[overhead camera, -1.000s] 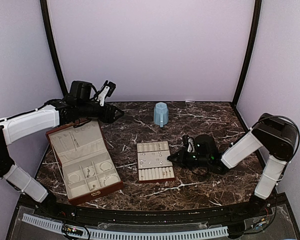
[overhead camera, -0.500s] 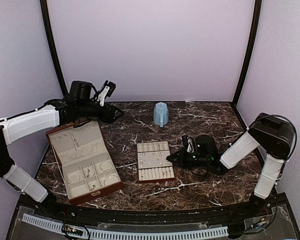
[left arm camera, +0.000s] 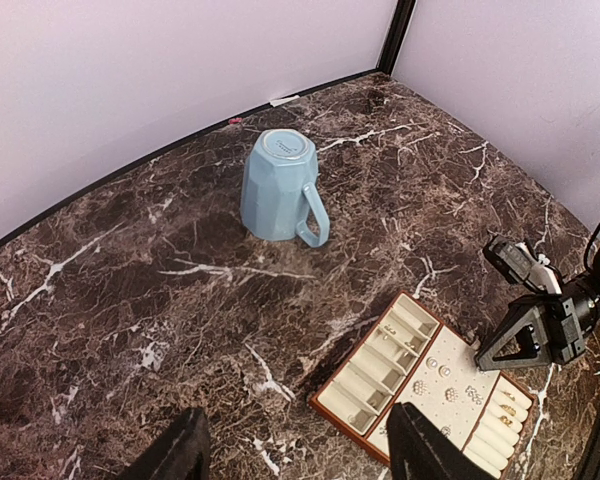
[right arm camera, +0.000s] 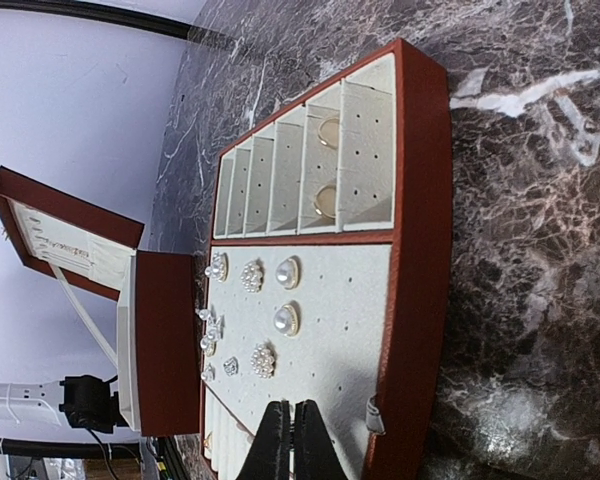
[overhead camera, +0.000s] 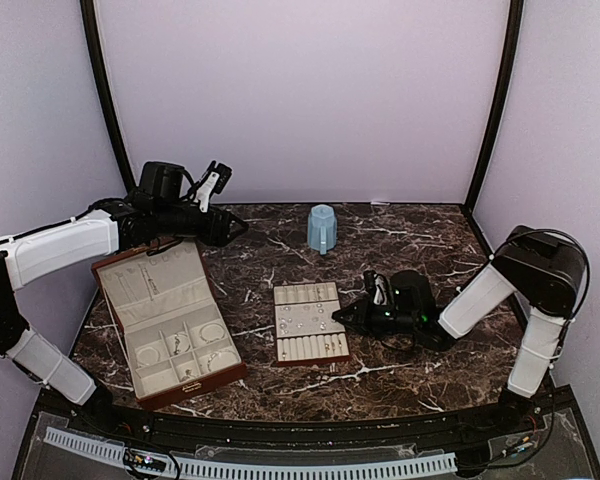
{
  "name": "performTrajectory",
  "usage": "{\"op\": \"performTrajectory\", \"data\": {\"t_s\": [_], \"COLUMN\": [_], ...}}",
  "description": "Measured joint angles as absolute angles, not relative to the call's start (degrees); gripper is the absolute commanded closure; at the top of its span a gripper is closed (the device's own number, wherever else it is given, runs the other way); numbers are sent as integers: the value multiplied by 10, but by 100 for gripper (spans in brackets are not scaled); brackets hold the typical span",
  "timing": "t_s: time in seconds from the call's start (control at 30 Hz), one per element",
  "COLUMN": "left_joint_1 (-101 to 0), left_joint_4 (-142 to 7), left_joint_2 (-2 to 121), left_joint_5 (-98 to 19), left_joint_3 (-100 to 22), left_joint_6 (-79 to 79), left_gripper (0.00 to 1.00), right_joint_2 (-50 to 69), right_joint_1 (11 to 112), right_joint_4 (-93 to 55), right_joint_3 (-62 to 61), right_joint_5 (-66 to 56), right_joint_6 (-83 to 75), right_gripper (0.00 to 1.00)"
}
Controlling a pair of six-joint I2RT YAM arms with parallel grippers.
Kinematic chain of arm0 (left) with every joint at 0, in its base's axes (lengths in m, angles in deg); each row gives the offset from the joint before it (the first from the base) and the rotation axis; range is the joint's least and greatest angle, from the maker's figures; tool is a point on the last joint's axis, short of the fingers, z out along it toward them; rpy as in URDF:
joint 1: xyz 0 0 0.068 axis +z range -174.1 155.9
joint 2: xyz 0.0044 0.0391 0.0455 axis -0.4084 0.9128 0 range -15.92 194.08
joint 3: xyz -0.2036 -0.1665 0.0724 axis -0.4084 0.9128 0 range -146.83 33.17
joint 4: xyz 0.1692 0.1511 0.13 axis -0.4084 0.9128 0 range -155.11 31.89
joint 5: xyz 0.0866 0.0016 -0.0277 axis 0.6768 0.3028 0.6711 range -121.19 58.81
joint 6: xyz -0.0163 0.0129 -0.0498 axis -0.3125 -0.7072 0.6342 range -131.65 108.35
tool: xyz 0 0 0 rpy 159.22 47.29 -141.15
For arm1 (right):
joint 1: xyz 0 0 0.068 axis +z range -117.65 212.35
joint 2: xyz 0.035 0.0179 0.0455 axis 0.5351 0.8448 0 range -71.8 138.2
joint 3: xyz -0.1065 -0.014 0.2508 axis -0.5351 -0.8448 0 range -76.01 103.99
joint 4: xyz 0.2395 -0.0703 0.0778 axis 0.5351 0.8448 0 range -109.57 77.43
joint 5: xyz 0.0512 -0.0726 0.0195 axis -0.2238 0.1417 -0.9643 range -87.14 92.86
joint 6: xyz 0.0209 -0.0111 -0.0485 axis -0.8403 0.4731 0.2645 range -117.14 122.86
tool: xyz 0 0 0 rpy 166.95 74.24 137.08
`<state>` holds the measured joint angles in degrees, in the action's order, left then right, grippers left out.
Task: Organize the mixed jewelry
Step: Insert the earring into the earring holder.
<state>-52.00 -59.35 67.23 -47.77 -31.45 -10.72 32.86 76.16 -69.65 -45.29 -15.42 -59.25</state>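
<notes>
Hovering low over one end of the cream slotted tray with the reddish-brown rim (right arm camera: 425, 180), the right gripper (right arm camera: 290, 440) has its jaws pressed together, tips pointing at the stud panel. Probably it is placing or picking a tiny piece. The wrist view is too coarse to tell whether anything is pinched.

The largely gold-coloured mixed jewelry is split between two holders. Small pearl and crystal studs (right arm camera: 285, 272) sit in the tray's perforated middle panel, pushed into holes so they stand apart. Two thin rings (right arm camera: 327, 133) are wedged in the tray's ring slots, which keep them on edge. The larger bracelet hoop (overhead camera: 212, 333) lies flat in a compartment of the open reddish-brown box with cream lining (overhead camera: 160, 290), left of the tray, with other small pieces in neighbouring compartments.

The left gripper (left arm camera: 300, 455) hangs raised behind the box lid, jaws moderately wide and holding nothing. It looks parked clear so the right arm can work. The pale blue faceted mug (left arm camera: 277, 187) stands well behind the tray, apart from everything.
</notes>
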Motion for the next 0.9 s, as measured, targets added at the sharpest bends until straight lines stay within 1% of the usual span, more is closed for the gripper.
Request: {"op": "performTrajectory", "data": {"t_s": [0.9], "left_joint_1": [-520], "left_joint_4": [-597], "left_joint_2": [663], "left_joint_5": [-477], "left_joint_3": [-308], "left_joint_6": [-107], "left_gripper": [36], "right_joint_2": [320], "right_joint_1": [755], "right_joint_4": [-717], "right_joint_3": [-482], "right_joint_5": [-143], "right_joint_6": [-614], "right_gripper": [100]}}
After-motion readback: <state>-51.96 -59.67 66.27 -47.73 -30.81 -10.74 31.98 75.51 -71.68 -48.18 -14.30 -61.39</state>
